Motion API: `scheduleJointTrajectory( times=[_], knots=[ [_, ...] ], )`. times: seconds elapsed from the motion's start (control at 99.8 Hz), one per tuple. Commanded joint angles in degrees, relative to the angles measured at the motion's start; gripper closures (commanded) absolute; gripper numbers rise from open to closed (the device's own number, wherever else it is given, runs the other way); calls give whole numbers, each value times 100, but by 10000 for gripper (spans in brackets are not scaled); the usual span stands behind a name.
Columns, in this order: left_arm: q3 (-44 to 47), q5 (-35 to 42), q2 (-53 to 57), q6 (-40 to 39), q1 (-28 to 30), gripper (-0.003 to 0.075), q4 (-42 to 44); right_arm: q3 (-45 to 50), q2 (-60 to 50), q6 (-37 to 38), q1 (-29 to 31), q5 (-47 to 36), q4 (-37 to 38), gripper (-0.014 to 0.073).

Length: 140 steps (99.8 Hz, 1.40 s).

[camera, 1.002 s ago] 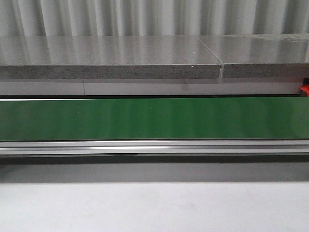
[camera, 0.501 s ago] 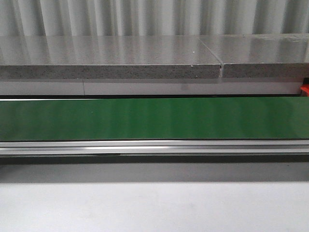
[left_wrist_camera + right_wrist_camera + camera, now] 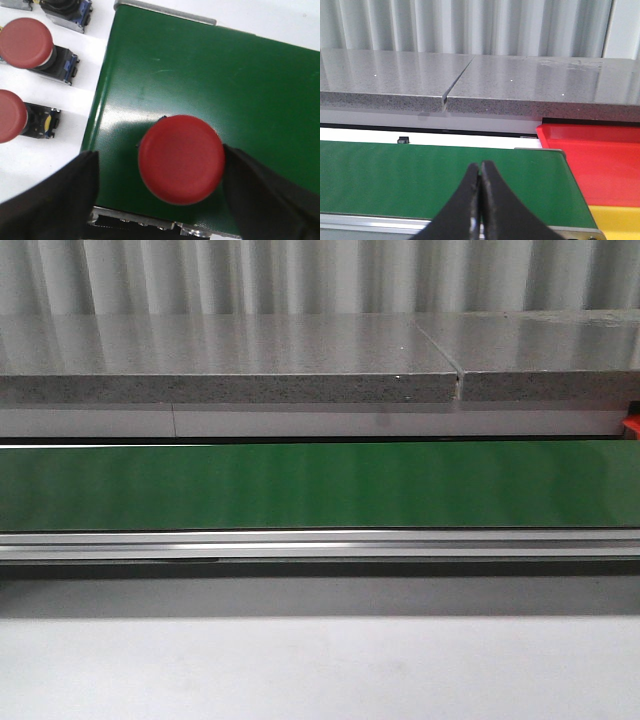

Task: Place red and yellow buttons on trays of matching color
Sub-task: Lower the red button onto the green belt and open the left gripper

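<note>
In the left wrist view a red button (image 3: 181, 159) stands on the end of the green belt (image 3: 210, 75). My left gripper (image 3: 160, 155) is open around it, with the black fingers (image 3: 50, 200) on either side; one finger is close to the cap's edge and the other stands apart. Two more red buttons (image 3: 26, 43) lie on the white table beside the belt. In the right wrist view my right gripper (image 3: 480, 167) is shut and empty above the belt, near the red tray (image 3: 600, 155) and the yellow tray (image 3: 617, 222). No yellow button shows.
The front view shows the long green belt (image 3: 320, 485) with its metal rail (image 3: 320, 543), a grey stone ledge (image 3: 230, 360) behind and the white table (image 3: 320, 670) in front. Neither gripper shows there. A dark button part (image 3: 67, 9) lies near the belt's corner.
</note>
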<state>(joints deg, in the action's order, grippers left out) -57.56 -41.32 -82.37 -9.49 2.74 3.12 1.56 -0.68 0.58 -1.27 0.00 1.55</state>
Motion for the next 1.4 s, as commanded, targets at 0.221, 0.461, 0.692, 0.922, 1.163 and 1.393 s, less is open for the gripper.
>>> scheduleJointTrajectory(
  times=[0.221, 0.461, 0.692, 0.922, 1.163, 1.393],
  knots=[
    [-313, -81, 864, -1, -348, 101, -1, -86, -52, -58, 39, -423, -5, 675],
    [-372, -456, 1682, -1, -262, 101, 258, -86, -52, -58, 39, -423, -5, 675],
    [-211, -813, 2043, -213, 208, 101, 378, -86, -52, -58, 39, -423, -5, 675],
    [416, -686, 2136, -372, 931, 102, 439, -86, -52, -58, 39, -423, -5, 675],
    [768, -334, 2126, -624, 1050, 102, 610, -86, -52, -58, 39, -423, -5, 675],
    [835, -430, 1892, -903, 1759, 101, 520, -86, -52, -58, 39, -423, -5, 675]
  ],
)
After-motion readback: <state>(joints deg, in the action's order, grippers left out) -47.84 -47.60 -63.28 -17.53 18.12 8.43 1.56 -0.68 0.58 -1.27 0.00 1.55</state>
